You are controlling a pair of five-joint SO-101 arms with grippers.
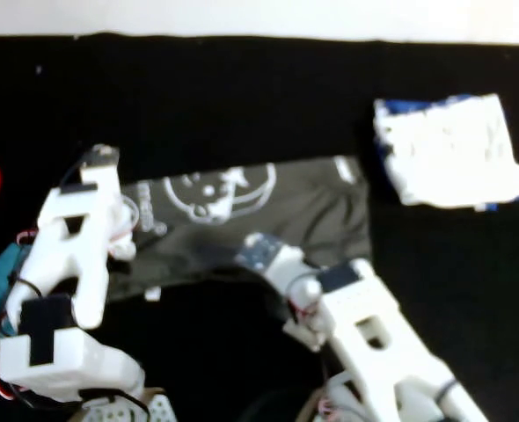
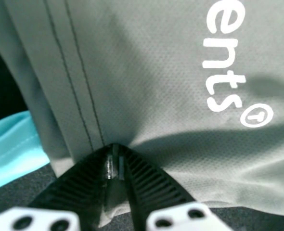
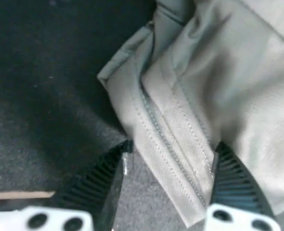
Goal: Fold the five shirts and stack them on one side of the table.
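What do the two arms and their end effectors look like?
The left arm and right arm have white shells, black motor blocks and red wires at joints. The left end effector and right end effector have black ribbed fingers on white bases with screw holes.

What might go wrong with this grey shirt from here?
1. The left end effector pinches only a small tuck of the grey shirt; it may slip out when pulled.
2. The right end effector stands open around the hem, not gripping, so a lift now would likely be lopsided.
3. The teal shirt lies close by and might get dragged along.
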